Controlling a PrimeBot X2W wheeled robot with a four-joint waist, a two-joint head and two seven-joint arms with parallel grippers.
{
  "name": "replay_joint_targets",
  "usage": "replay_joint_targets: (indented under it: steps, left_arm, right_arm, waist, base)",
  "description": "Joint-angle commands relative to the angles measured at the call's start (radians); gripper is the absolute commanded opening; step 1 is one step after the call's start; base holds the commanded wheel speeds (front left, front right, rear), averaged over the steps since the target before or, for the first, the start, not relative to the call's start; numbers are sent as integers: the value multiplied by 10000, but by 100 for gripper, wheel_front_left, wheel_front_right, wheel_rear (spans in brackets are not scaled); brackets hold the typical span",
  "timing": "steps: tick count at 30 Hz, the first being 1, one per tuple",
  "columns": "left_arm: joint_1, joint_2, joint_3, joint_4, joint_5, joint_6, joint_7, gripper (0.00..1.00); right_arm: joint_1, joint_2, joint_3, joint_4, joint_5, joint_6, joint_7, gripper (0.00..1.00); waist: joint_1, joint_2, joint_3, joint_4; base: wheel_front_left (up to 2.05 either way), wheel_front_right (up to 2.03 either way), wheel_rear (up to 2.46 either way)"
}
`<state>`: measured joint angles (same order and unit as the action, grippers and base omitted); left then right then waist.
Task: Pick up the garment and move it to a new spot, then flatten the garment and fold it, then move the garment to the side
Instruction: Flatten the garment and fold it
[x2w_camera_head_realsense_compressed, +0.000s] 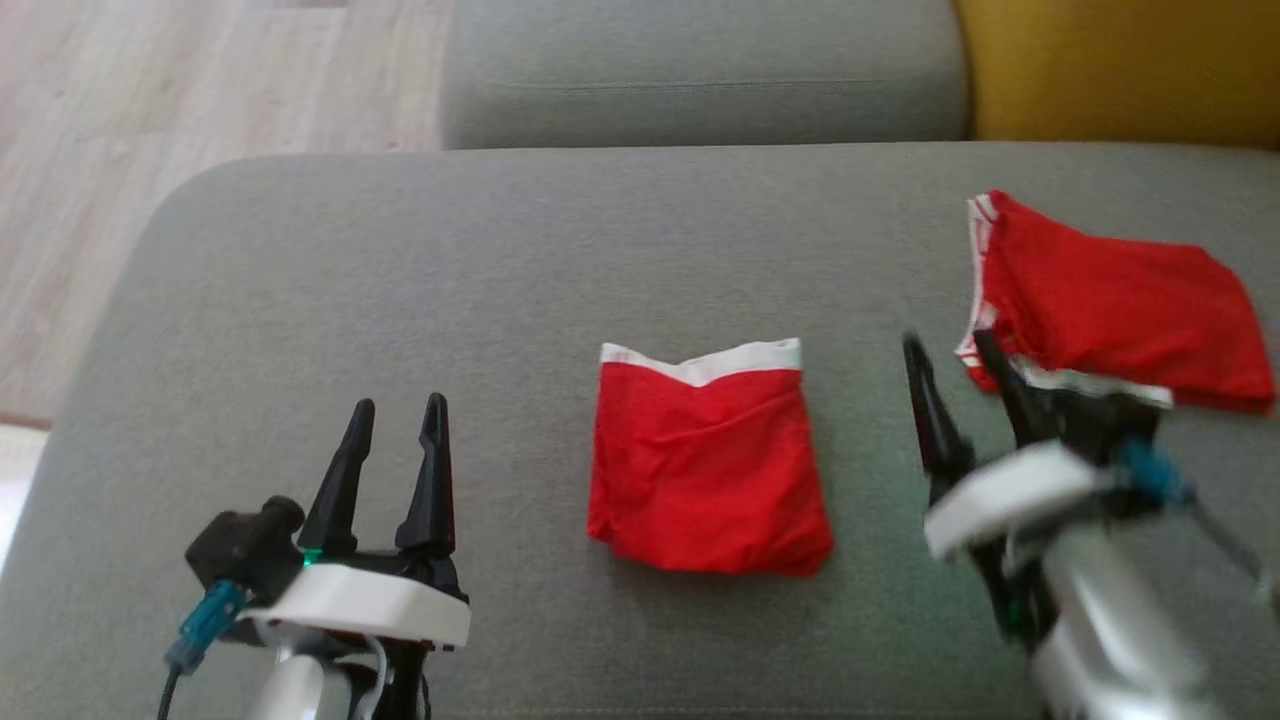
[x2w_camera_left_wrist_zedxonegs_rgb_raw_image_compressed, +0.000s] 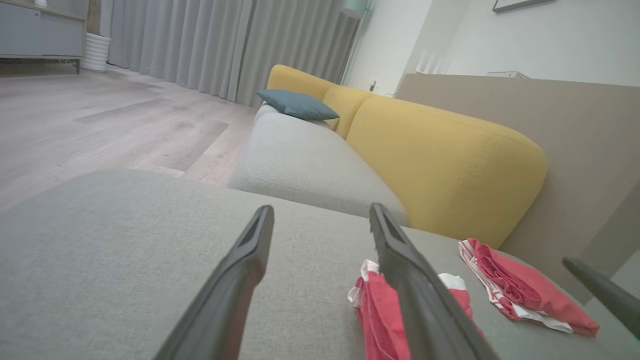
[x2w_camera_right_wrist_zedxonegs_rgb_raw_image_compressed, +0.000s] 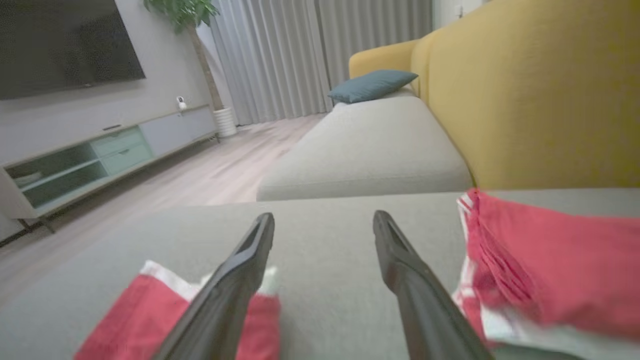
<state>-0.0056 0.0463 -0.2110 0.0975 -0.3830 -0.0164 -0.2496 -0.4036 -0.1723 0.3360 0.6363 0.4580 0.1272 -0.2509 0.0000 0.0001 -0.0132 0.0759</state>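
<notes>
On the grey sofa seat (x2w_camera_head_realsense_compressed: 300, 260), far left: left gripper (x2w_camera_head_realsense_compressed: 398, 402) sits low near the front edge, jaws wide, nothing between them, well apart from any cloth. Mid-seat: folded red garment (x2w_camera_head_realsense_compressed: 710, 470) lies flat, roughly square, white band along its far edge. Right of it: right gripper (x2w_camera_head_realsense_compressed: 948, 340), blurred, jaws wide and empty, between the two cloths. Far right: second red garment (x2w_camera_head_realsense_compressed: 1110, 300), loosely folded, white trim on its left and near edges. In the head view its near-left corner overlaps the right gripper's outer finger; can't tell if they touch. In the right wrist view that cloth lies just beside the finger, outside the jaws. Yellow backrest (x2w_camera_head_realsense_compressed: 1120, 70) stands behind it.
</notes>
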Motion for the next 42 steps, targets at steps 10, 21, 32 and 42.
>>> replay_joint_targets:
  steps: [10,21,32,42]
  left_arm:
    - [-456,39,363,-411,-30,-9,-122,100]
    - [-512,39,187,-346,-21,-70,-122,100]
    - [-806,39,-132,-239,38,-135,-122,100]
    - [-1223,39,-617,-80,32,-123,-122,100]
  right_arm:
    - [2508,1178,-2150,-2431,-3069,35,-108,100]
    - [2734,1218,-2262,-2832,-3027,35,-108,100]
    - [2399,1219,-1347,-3365,-2953,35,-108,0]
    - [1110,1220,-75,-2292,-2855,35,-108,0]
  waist:
    - [0,-1,88,-750]
    - [0,-1,313,-675]
    - [0,-1,861,-2]
    - [0,-1,1728,1124]
  base:
    - [0,0,0]
    - [0,0,0]
    - [0,0,0]
    - [0,0,0]
